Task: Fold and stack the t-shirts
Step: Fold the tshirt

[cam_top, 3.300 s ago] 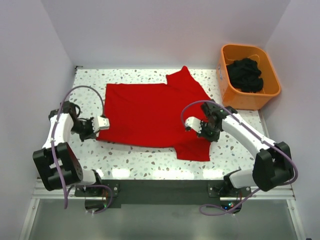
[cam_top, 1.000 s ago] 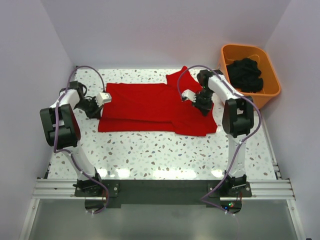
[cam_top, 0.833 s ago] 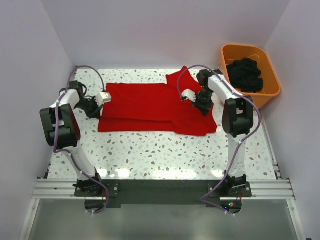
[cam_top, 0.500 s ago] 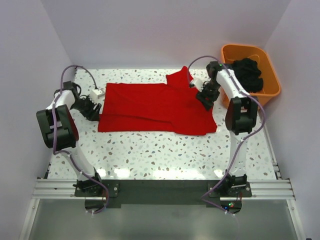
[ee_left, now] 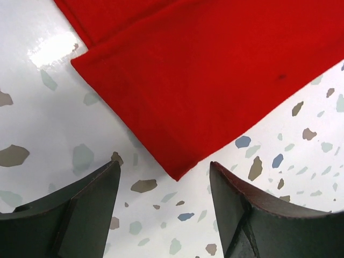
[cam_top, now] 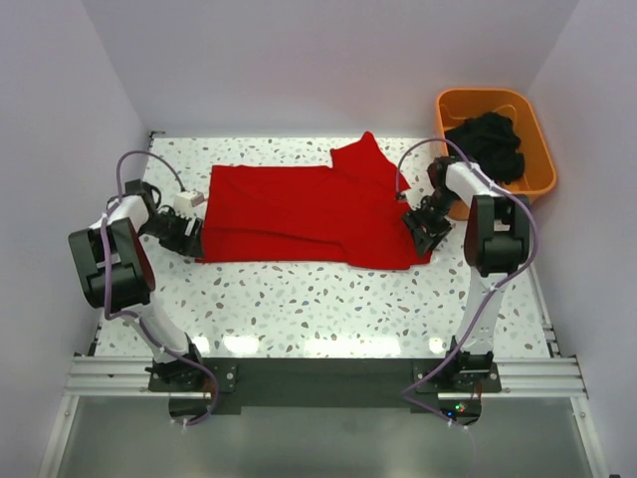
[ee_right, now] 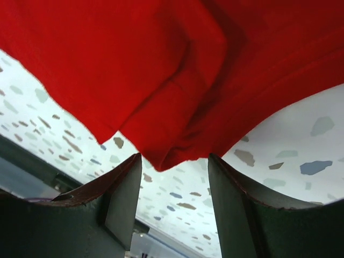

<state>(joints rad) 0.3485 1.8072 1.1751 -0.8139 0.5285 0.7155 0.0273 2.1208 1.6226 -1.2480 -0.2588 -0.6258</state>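
While the t-shirt [cam_top: 299, 214] lies across the table [cam_top: 328, 299], long axis left to right, the left gripper [ee_left: 164, 177] frames its near-left corner and the right gripper [ee_right: 174, 161] its near-right corner, both open and holding nothing.

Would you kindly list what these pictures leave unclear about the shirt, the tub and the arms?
1. Top view: the dark cloth in the orange tub is bunched and too small to identify, and it hides the tub's floor.
2. Top view: both arms' jaws are too small and dark to read; only the wrist views show them open.
3. Wrist views: frame edges cut off most of the red t-shirt, whose top layer hides those beneath.
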